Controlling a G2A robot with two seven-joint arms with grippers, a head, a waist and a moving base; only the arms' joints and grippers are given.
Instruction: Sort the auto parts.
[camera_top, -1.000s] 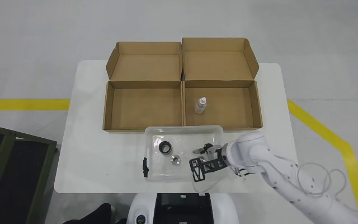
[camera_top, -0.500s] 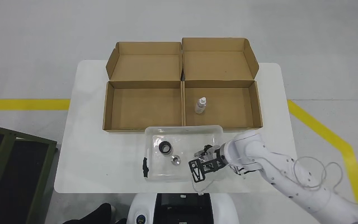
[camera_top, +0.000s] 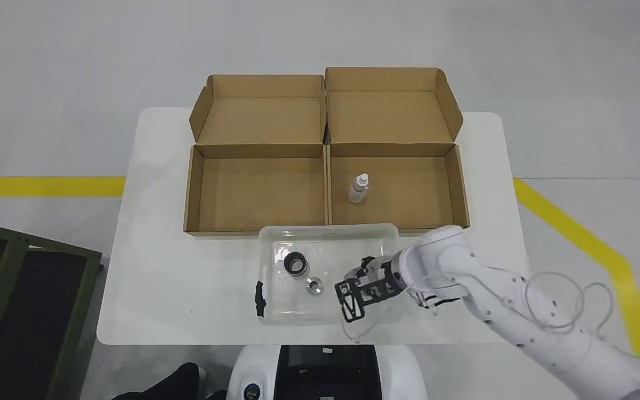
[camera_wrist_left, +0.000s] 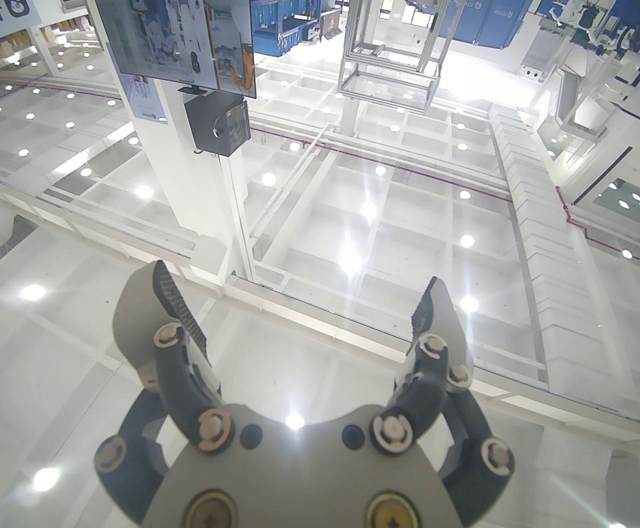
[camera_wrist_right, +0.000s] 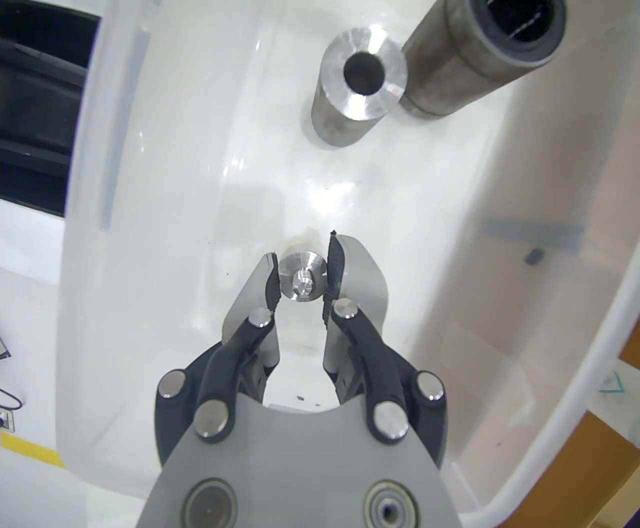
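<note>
Metal, shiny and round: right gripper (camera_wrist_right: 300, 281) pinches 1 small plug (camera_wrist_right: 299, 291) in the glossy clear tub (camera_wrist_right: 150, 150); left gripper (camera_wrist_left: 297, 278) gapes wide.

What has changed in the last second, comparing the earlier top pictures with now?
The right gripper moved slightly toward the middle of the clear bin, and its fingers narrowed onto a small round metal part. The dark cylinder, the silver cylinder, the white bottle and the cardboard boxes stayed in place.
</note>
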